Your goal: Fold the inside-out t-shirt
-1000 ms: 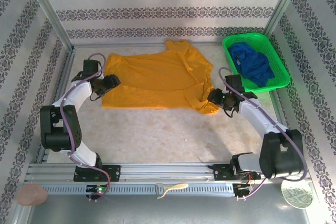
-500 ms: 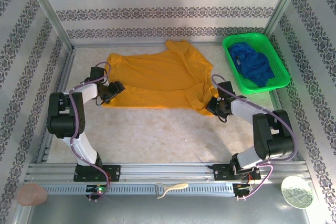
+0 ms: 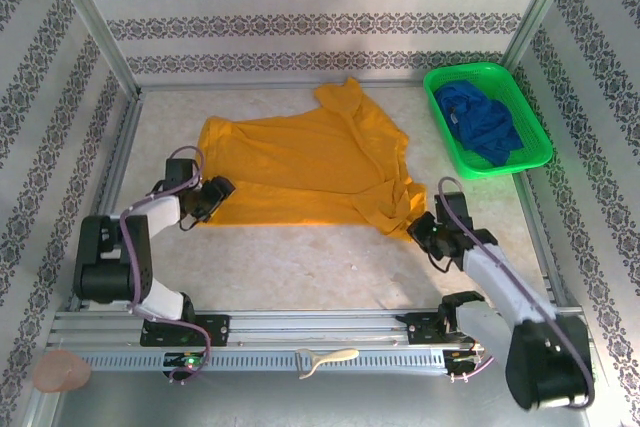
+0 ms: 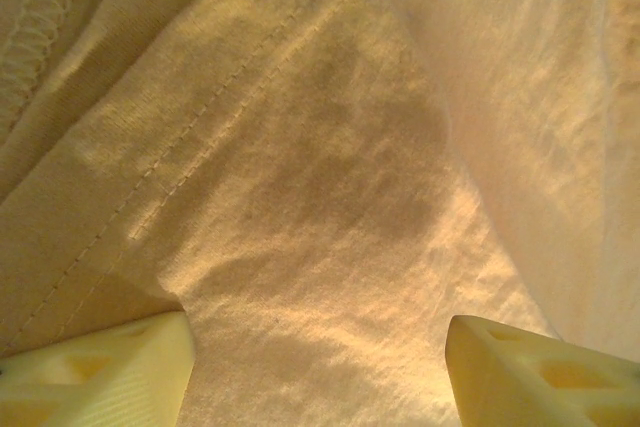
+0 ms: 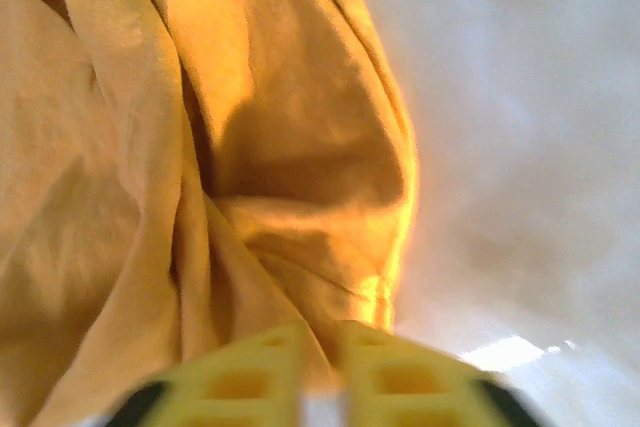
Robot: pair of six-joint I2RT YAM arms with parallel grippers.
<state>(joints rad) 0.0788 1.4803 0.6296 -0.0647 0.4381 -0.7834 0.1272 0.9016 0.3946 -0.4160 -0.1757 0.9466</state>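
a pale, mottled tabletop (image 3: 300, 257) sits inside a metal frame, with patterned walls (image 3: 300, 17) on three sides.

at the near left corner, outside the rail, lies a pinkish round pad (image 3: 60, 371). the left arm bends low over the left side of the tabletop, and the left gripper (image 3: 222, 187) is at the shirt's near left corner. in the left wrist view the left gripper (image 4: 320, 372) has its cream fingers (image 4: 110, 367) well apart, with stitched yellow cloth (image 4: 300, 177) lying flat beyond and between them; they clamp nothing.

the shirt (image 3: 300, 162) is mustard yellow and lies spread across the middle of the tabletop, nearer the far edge. its left part is fairly flat. one part reaches up toward the far edge, and the right side is bunched into folds that trail down toward the near right.

on the near rail, about midway, lies a cream tool (image 3: 327, 359).

the right gripper (image 3: 415, 229) is at the bunched near right corner of the shirt. in the right wrist view the right gripper (image 5: 320, 352) has its yellow fingers almost together, only a thin slit between them, pinched on a fold of the shirt (image 5: 120, 147) that runs down into their tips. bare tabletop lies to the right of that fold.

in the far right corner stands a green basket (image 3: 495, 169), well apart from the shirt, holding a crumpled blue cloth (image 3: 482, 119).
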